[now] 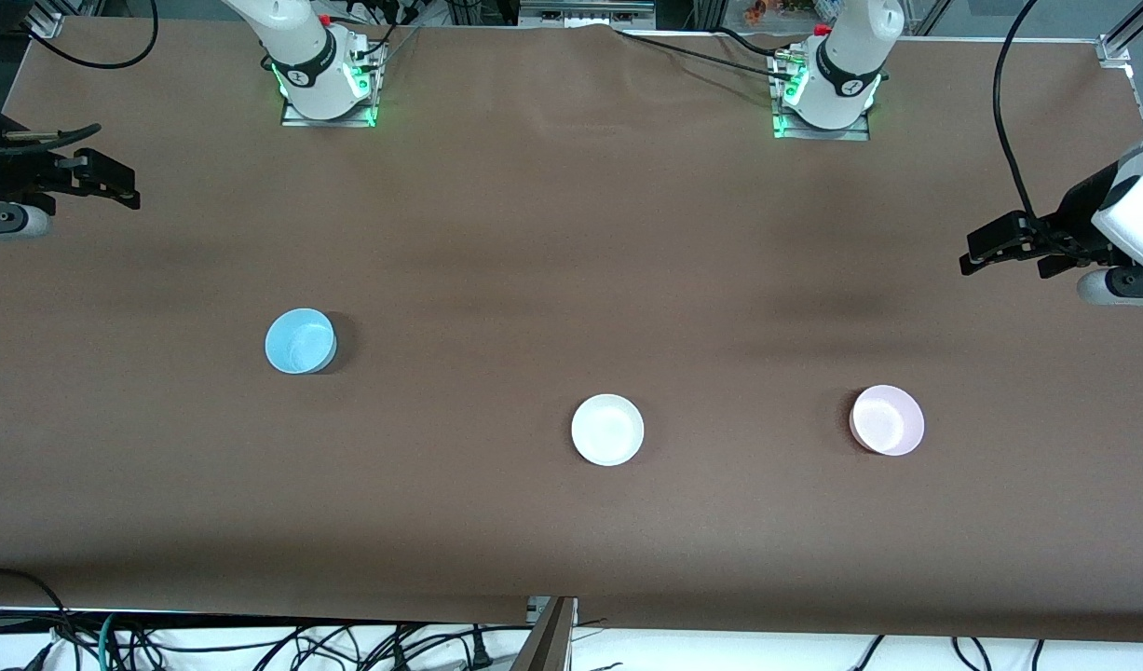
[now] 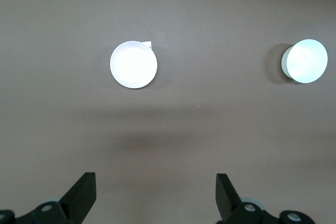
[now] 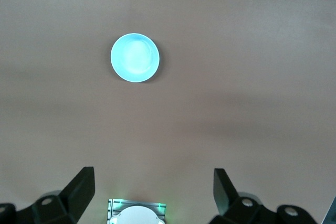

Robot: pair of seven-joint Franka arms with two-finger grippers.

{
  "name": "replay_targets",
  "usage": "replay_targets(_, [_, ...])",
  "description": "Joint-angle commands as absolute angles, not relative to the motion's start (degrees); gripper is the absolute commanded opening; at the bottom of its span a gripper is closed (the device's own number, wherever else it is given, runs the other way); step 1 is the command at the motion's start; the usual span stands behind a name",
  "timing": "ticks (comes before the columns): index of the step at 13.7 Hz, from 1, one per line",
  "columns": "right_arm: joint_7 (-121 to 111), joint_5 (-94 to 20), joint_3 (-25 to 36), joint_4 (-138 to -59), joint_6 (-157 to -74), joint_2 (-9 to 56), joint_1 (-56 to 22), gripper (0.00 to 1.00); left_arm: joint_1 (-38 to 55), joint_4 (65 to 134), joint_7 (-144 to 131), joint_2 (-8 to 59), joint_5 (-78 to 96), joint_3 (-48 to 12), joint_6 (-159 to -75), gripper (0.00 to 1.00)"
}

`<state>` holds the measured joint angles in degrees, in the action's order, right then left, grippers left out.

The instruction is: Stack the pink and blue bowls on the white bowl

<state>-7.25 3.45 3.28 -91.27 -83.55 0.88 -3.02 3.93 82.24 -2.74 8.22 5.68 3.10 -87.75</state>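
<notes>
We see nothing stacked yet: the blue bowl (image 1: 300, 341) at centre-left, white bowl (image 1: 607, 430) at lower centre and pink bowl (image 1: 887, 420) at lower right sit apart, while left gripper (image 1: 976, 252) and right gripper (image 1: 124, 186) hang spread and empty at the frame's edges.

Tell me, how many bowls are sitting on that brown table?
3, all apart. The blue bowl lies toward the right arm's end, the white bowl mid-table and nearest the front camera, the pink bowl toward the left arm's end. None looks hidden.
</notes>
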Motion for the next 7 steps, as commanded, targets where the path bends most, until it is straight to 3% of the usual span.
replay_targets(1, [-6.8,3.3,2.9,-89.6,-82.3,1.3,-2.4,1.0,3.8,81.3,-2.4,8.4,4.8,3.1,-87.6,1.0])
replay_targets(7, [-4.0,3.2,2.8,-89.6,-82.3,1.4,-2.4,1.0,4.0,81.3,-2.5,8.5,4.7,3.0,-87.6,1.0])
